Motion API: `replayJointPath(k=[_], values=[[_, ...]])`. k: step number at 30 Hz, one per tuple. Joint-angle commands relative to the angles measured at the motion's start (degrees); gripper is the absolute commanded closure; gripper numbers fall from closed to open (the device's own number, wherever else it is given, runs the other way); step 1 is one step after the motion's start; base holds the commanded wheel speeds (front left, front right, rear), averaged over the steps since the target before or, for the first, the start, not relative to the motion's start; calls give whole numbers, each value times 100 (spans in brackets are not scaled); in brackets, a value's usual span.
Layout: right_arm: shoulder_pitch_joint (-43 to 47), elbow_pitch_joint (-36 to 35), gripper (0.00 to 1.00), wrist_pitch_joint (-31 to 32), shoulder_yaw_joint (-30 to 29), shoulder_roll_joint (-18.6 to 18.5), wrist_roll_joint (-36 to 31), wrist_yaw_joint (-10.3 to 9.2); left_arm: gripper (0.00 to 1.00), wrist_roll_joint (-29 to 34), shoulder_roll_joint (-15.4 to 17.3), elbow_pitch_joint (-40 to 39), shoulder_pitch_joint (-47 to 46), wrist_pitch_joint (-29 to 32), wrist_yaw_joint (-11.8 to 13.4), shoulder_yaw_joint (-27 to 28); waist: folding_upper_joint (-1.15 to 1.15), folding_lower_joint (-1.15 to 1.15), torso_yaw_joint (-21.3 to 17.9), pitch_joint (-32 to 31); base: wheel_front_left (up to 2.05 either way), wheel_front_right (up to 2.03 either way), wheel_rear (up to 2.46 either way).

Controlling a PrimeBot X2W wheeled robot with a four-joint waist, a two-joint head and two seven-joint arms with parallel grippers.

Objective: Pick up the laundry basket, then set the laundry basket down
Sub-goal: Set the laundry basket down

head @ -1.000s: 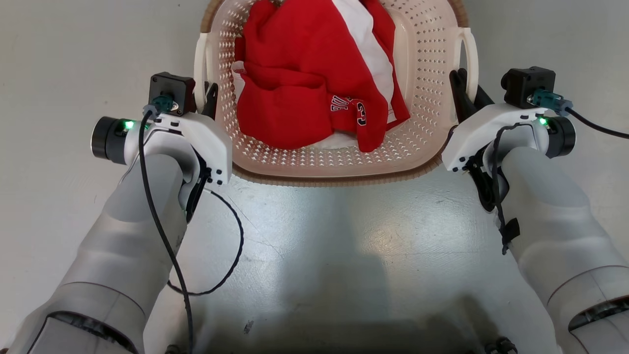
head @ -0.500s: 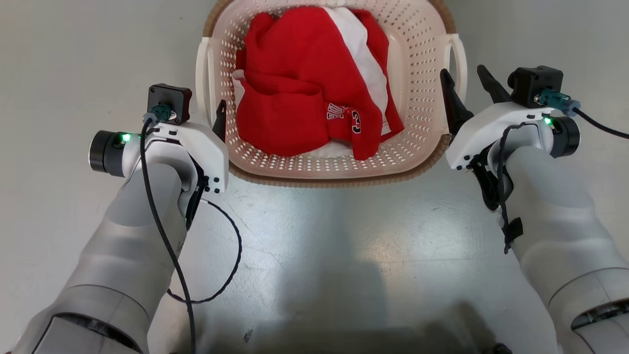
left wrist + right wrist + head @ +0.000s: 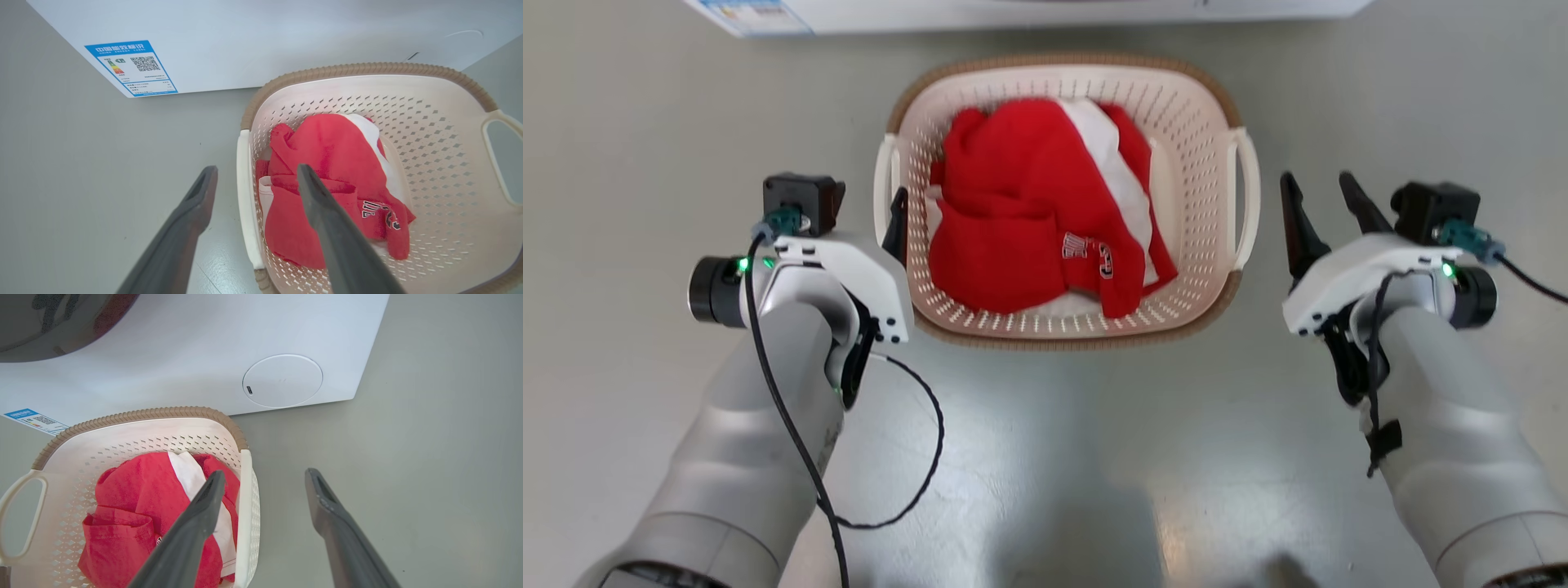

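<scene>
left gripper hangs spread wide, one handle of the laundry basket unpinched between its fingers; right gripper gapes, holding nothing, just outside the other handle. we judge the basket set on the floor between them, so we'd draw both back without hooking the loops.

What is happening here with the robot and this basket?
A two-armed robot faces a laundry basket that sits on the floor before a white washer, with red and white clothes in it. Both hands are open and hold nothing. The left hand is at the basket's left handle; the right hand is beside the right handle, clear of it.
</scene>
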Motion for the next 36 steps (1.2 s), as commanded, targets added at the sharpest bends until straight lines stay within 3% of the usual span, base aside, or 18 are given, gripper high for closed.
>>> replayJointPath(k=[1, 19, 36], values=[[299, -127, 0, -79, 30, 80, -93, 35, 0, 18, 207, -132, 192, -35, -22, 158, 0, 0, 5, -254, 0, 0, 0], [1196, -826, 0, -79, -527, -222, -730, 35, 0, 344, 240, -1138, 1659, -35, -216, 940, 0, 0, 96, -2083, 0, 0, 0], [2772, -2652, 0, -79, -667, -285, -946, 35, 0, 925, 231, -2925, 3543, -35, -293, 1990, 0, 0, 113, -3419, 0, 0, 0]])
